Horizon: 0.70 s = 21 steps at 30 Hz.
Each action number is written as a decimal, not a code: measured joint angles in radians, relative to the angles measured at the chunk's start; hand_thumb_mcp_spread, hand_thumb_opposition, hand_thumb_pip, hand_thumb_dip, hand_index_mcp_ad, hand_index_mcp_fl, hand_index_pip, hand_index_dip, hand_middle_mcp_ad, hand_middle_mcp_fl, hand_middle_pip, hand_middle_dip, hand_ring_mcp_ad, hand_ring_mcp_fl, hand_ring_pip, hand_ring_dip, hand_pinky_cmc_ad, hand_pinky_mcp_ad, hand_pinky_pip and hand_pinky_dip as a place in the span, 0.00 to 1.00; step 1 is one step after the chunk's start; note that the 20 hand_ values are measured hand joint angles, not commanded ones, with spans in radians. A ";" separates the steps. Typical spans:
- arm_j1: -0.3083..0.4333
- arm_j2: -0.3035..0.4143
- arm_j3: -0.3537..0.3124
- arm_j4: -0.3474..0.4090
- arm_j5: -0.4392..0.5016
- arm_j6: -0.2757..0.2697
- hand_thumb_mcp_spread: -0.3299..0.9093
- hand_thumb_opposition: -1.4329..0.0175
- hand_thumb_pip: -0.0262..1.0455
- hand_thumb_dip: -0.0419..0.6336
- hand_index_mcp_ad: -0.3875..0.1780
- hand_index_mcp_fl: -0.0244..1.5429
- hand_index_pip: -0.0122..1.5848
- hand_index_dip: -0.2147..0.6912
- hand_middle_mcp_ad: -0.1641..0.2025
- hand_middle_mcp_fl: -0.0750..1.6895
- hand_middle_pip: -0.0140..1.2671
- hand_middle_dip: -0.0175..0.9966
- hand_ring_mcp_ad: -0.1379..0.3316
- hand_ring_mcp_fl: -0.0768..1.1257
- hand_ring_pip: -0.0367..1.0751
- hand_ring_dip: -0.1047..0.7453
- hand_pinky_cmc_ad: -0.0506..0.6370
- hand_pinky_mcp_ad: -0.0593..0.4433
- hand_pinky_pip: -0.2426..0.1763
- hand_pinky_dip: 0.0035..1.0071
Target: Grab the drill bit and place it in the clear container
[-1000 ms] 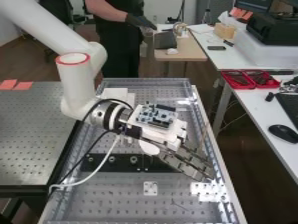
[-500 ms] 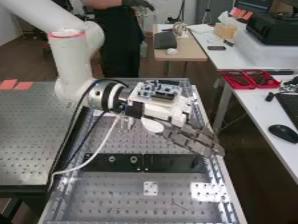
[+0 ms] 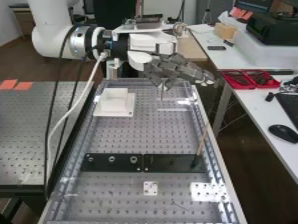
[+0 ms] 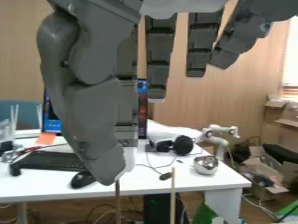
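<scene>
Over the far end of the bench, the hand [image 3: 174, 70] points right, its thumb and one finger pinching the thin drill bit [image 3: 161, 92], which hangs nearly upright beneath. Faint clear edges with bright glints, apparently the clear container [image 3: 174, 109], lie below; whether the bit's tip is inside cannot be told. In the wrist view, the hand [image 4: 96, 120] has its thumb against a finger, the other fingers straighter, and the drill bit [image 4: 118, 202] pokes out below the thumb tip.
A black plate [image 3: 171, 163] with round holes crosses the bench, a wooden stick [image 3: 201, 142] standing at its right end. A white block [image 3: 115, 101] sits far left. Red trays [image 3: 238, 80] and a mouse [image 3: 284, 133] are on the right table.
The hand has risen and moved away from the black plate towards the bench's far end, with the thin bit now visible under it. The arm has lifted too.
</scene>
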 joint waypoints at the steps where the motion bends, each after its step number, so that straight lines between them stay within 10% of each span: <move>1: 0.005 0.004 0.000 -0.006 -0.002 -0.001 0.76 0.28 0.41 0.43 0.47 0.84 0.22 0.80 0.51 0.30 0.11 0.25 0.64 0.22 0.13 0.19 0.62 0.41 0.45 0.15; 21: 0.153 -0.024 0.034 -0.031 -0.129 0.051 0.76 0.27 0.37 0.43 0.52 0.89 0.14 0.87 0.51 0.30 0.11 0.25 0.64 0.22 0.13 0.19 0.62 0.40 0.45 0.15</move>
